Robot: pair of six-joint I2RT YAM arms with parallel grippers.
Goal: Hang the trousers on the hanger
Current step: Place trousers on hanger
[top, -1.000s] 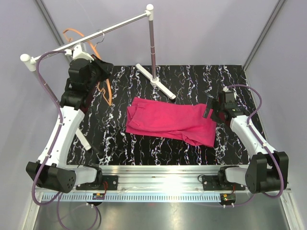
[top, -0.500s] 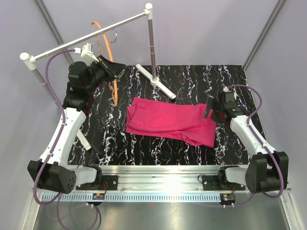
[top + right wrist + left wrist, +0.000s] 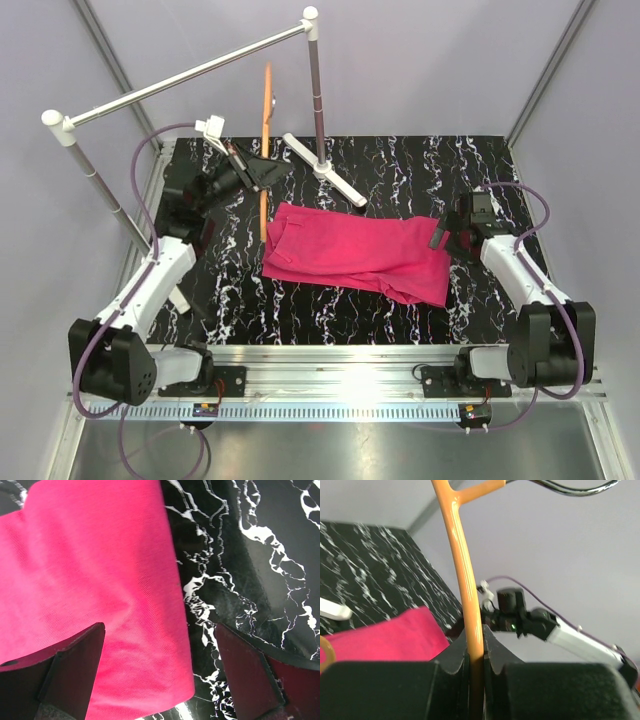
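Where the top view looks down on the black marbled table (image 3: 330,312), the trousers (image 3: 360,255) lie flat and spread at its centre, long side running 9 to 3 o'clock, a narrower piece reaching toward 5 o'clock; the hanger (image 3: 266,110) is off the table, seen edge-on as a thin orange line standing at about 10 to 11 o'clock of the cloth; its lower end sits just beside the trousers' 9 o'clock edge, contact not clear. The left claw (image 3: 258,176) is clamped on the hanger partway along; in the left wrist view the claw (image 3: 475,652) has both black jaws pressed tight on the orange bar (image 3: 465,580), the bar forks at the top and the dark wire hook (image 3: 560,487) curves off toward 2 o'clock; pink cloth (image 3: 385,640) shows below at 8 o'clock. The right claw (image 3: 438,232) is at the trousers' 3 o'clock end; in the right wrist view the claw (image 3: 160,680) is spread wide, gripping nothing, with the cloth's edge (image 3: 90,580) between the jaws; whether they touch it I cannot tell. The silver rail (image 3: 190,78) slants across the far side at 11 o'clock, carried on a post (image 3: 316,90) with a white foot (image 3: 325,168).
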